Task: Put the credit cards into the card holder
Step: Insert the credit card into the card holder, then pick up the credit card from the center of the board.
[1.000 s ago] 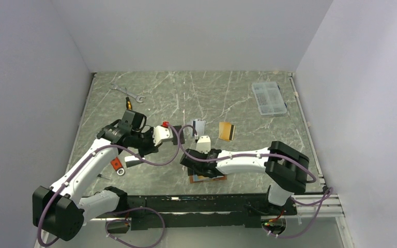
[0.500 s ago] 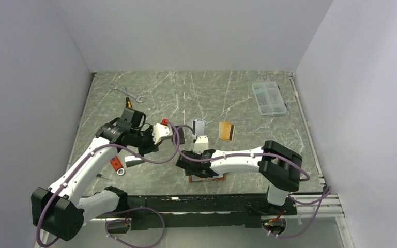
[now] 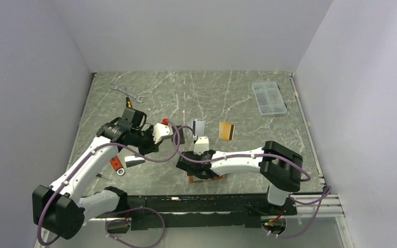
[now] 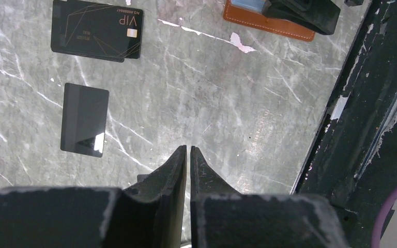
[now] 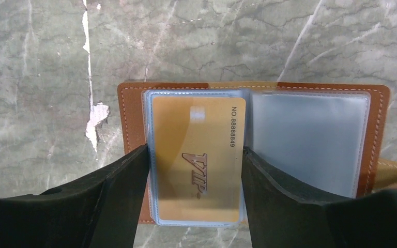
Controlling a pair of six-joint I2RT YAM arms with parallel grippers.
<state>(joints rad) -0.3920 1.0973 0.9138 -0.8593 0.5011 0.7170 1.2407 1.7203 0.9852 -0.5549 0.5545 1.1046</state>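
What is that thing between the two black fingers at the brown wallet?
A gold card marked VIP, slotted in the open card holder. The fingers of the right gripper flank it; the right wrist view shows this.

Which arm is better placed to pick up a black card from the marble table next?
Left, most likely. The left gripper hovers shut and empty near the plain black card and the black VIP card. The right gripper straddles the gold card in the tan leather card holder.
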